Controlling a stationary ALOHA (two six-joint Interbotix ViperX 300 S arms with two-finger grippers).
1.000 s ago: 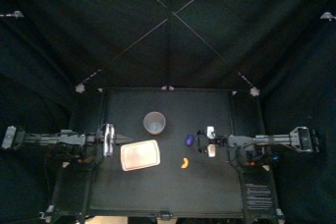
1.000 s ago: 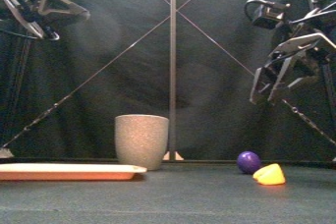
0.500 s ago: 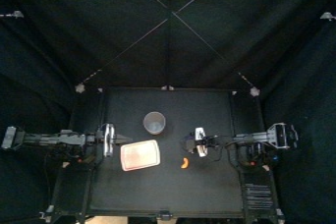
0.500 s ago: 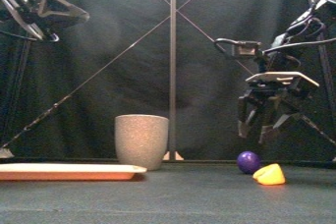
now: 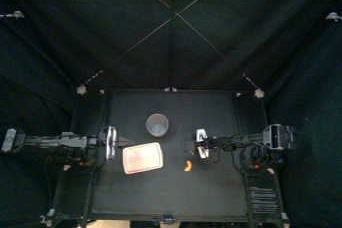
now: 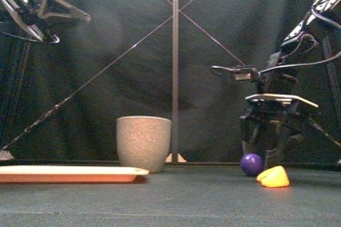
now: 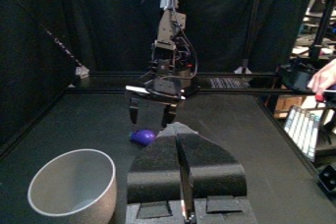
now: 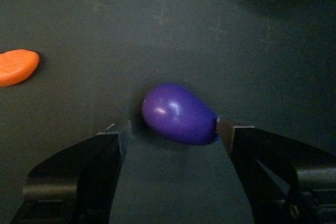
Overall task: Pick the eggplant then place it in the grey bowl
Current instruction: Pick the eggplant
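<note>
Straddling the purple eggplant (image 6: pixel 252 163), the right gripper (image 8: pixel 178 132) stands low at the lower right of the front view, its jaws spread with one on each side of the toy and not pinching it. The eggplant lies on the table (image 6: pixel 173 207) just beside a yellow toy (image 6: pixel 273 177). The grey bowl (image 6: pixel 144 143) stands upright left of centre, well apart from it, near the pink tray (image 6: pixel 74 174); the left gripper (image 7: pixel 184 159) rests raised at upper left, jaws pressed together.
</note>
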